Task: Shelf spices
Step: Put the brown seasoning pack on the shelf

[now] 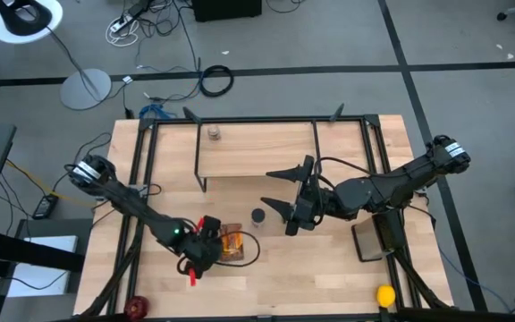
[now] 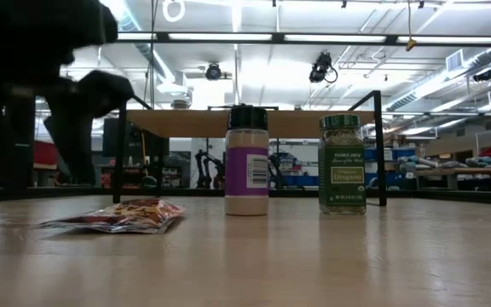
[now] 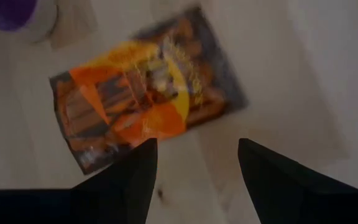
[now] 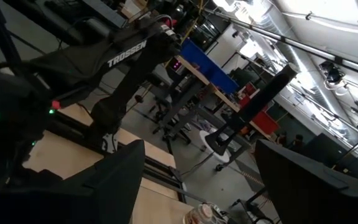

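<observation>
Orange packet beneath open left pincer

Just ahead of the black-fingered left gripper, the packet is orange with a yellow centre patch, brown stick shapes and a dark border. Beyond it, the purple-labelled jar has a black lid and pale contents. Nearer the black right gripper, the oregano jar has green lid, label and contents.
</observation>
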Robot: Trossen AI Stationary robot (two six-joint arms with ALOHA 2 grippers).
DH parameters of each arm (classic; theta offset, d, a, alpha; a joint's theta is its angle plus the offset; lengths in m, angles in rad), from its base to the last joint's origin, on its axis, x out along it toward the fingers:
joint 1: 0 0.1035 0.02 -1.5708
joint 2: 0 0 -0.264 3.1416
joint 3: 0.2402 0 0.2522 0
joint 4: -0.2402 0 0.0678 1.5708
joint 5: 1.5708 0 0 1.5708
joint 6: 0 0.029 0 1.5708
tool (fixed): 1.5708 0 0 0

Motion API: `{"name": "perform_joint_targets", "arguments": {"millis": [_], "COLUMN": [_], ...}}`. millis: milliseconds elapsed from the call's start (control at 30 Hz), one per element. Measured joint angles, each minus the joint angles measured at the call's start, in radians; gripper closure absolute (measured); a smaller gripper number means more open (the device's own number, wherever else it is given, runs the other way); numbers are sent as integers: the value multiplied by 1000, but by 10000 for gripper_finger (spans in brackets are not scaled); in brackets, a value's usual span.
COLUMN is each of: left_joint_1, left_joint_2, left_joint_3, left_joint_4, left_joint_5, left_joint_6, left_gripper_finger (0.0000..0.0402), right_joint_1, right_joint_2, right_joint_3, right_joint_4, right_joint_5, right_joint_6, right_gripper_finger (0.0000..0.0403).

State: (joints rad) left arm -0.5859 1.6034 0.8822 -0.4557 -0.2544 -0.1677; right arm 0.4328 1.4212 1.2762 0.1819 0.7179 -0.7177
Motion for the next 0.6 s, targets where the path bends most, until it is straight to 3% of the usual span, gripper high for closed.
{"name": "perform_joint_targets", "arguments": {"millis": [200,600], "left_joint_1": [-12,-13], "left_joint_2": [48,148], "left_joint_3": [-13,-7], "left_joint_4": [116,185], "left_joint_5": [-71,-65], "left_joint_6": [111,214], "left_gripper_finger": [174,174], "right_joint_1": [0,0], "right_joint_2": [0,0], "right_joint_3": [0,0], "right_joint_4": [0,0], "right_joint_5": [0,0], "right_joint_6": [5,7], "right_gripper_finger": [99,99]}}
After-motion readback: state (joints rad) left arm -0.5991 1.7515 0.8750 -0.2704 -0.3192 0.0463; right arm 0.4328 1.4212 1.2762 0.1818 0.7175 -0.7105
